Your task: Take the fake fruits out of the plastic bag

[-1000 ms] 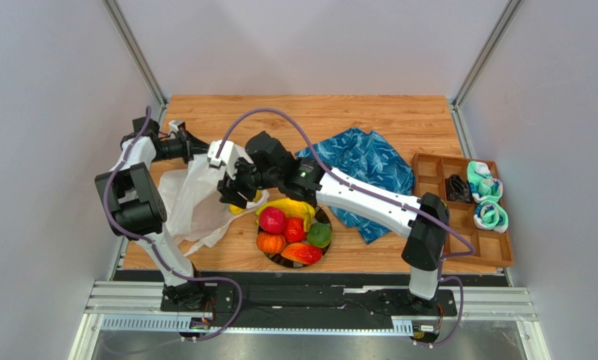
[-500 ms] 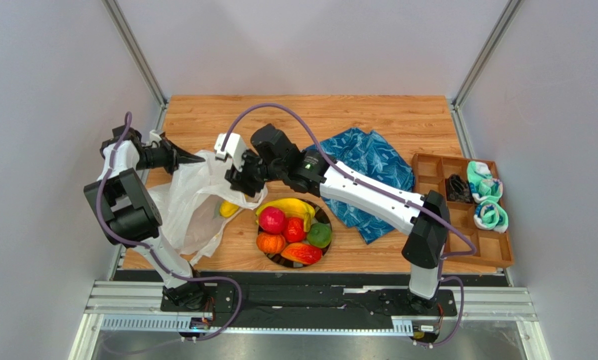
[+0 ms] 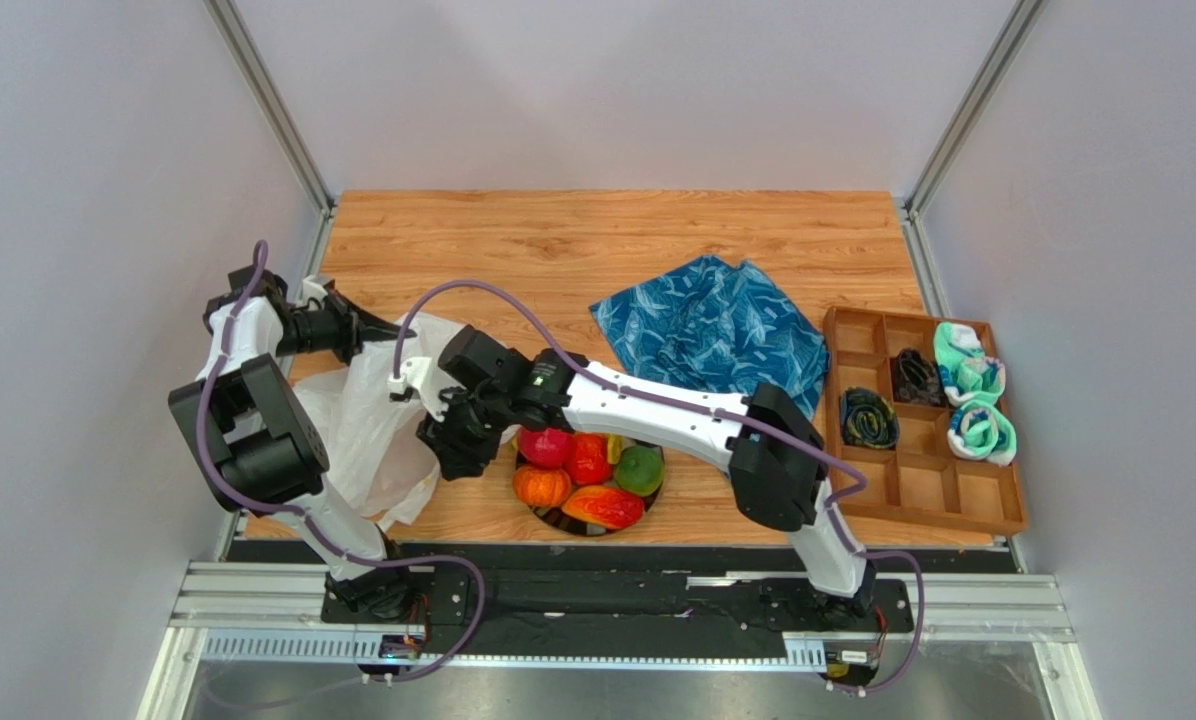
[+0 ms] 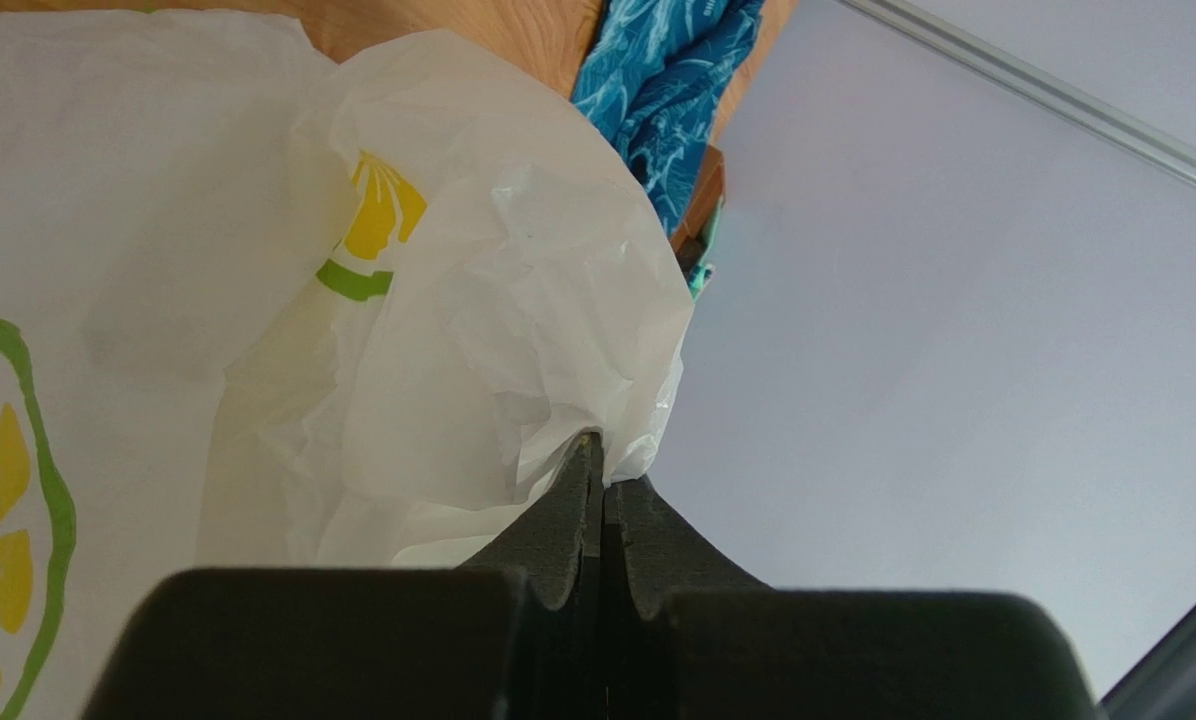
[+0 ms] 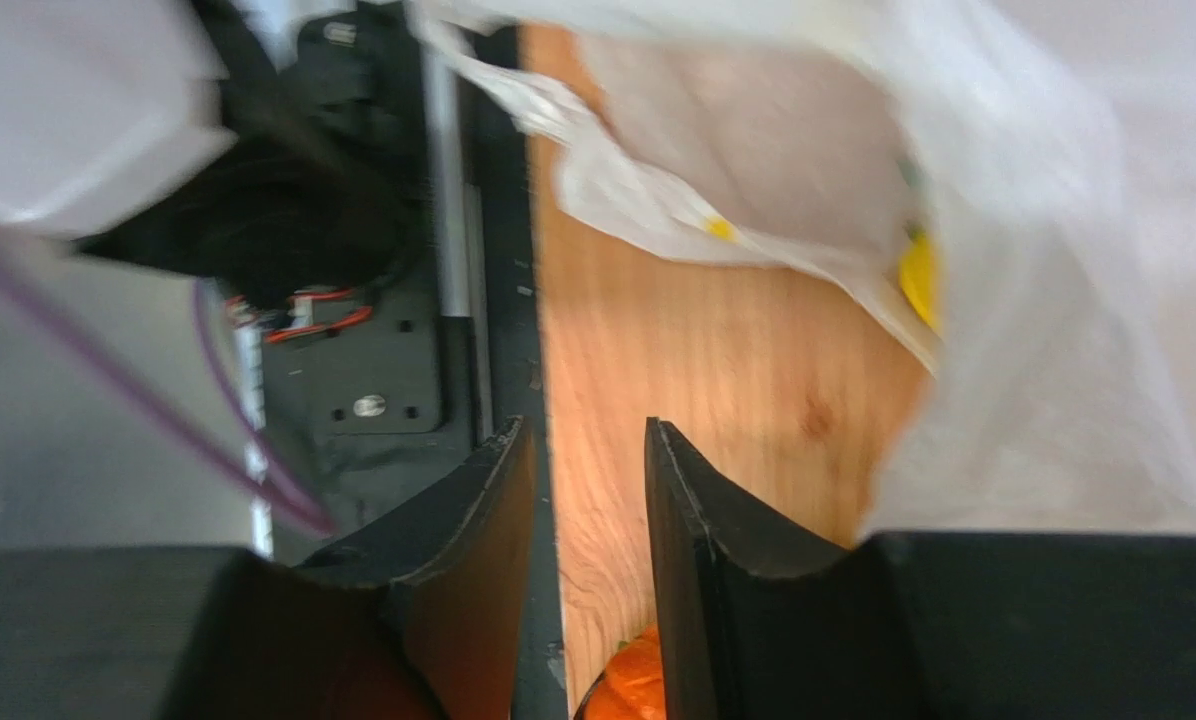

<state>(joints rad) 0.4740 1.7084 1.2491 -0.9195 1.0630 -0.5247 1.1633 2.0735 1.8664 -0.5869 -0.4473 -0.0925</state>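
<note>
Down comes the right gripper point(image 3: 448, 441): it has left the raised mouth of the plastic bag point(image 3: 356, 428) and now sits low at the bag's near edge, just beside the black-rimmed plate point(image 3: 553, 521). In its wrist view its fingers have narrowed to a slim gap with bare wood, the dark table edge and part of the orange fruit on the plate showing between them, so they carry nothing. The left gripper point(image 4: 601, 459) has shifted only a little, its fingers pressed together on a fold of the thin, crinkly film and holding the bag up off the worktop point(image 3: 559, 240). The fake fruits point(image 3: 589, 462) sit heaped on the plate, glossy and rounded: reds, an orange one, a green one and a mango shape. The banana bunch is now hidden under the arm. That looks like most of the job done. A yellow shape glows through the translucent bag in the right wrist view, though whether it is a fruit left inside or the printed lemon cannot be told.
</note>
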